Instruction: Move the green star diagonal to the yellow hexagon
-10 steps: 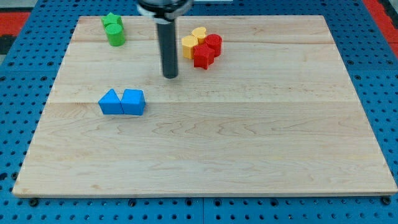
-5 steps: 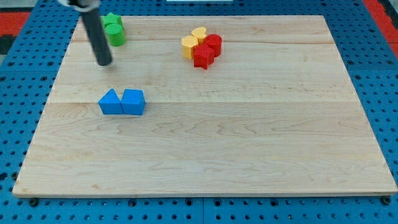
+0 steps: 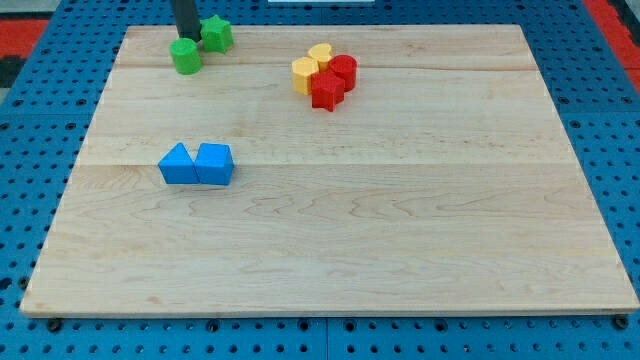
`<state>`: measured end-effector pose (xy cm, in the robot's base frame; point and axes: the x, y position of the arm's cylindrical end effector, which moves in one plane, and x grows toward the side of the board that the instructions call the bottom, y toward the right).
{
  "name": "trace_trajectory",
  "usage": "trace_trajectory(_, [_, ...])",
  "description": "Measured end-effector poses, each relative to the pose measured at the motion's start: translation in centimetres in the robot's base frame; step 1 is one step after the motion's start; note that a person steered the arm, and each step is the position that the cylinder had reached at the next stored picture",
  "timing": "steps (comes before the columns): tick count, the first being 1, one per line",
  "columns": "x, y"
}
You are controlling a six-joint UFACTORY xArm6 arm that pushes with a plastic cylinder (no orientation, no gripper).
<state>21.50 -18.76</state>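
The green star (image 3: 216, 34) lies near the board's top edge, left of centre. My tip (image 3: 186, 40) stands just to its left, between the star and a green cylinder (image 3: 185, 57) that sits below-left of it. The yellow hexagon (image 3: 305, 75) lies to the right, at the left of a tight cluster with a yellow heart (image 3: 320, 54), a red cylinder (image 3: 343, 71) and a red star (image 3: 326, 90). The green star is well apart from the hexagon, up and to the left of it.
Two blue blocks sit side by side left of centre: a blue triangle (image 3: 177, 165) and a blue cube. The wooden board (image 3: 400, 220) lies on a blue pegboard.
My tip swung from the board's middle to the left, then up to the top edge. The green star has shifted right, away from the green cylinder.
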Motion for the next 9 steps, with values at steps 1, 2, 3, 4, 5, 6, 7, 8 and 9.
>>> trace_trajectory(1, [-0.2, -3.9])
trace_trajectory(2, [-2.3, -4.2])
trace_trajectory(3, [-2.4, -3.7])
trace_trajectory(4, [-2.3, -0.6])
trace_trajectory(5, [-2.3, 6.2])
trace_trajectory(6, [-2.0, 6.4])
trace_trajectory(7, [1.4, 6.5])
trace_trajectory(8, [3.0, 4.6])
trace_trajectory(9, [-0.2, 1.5])
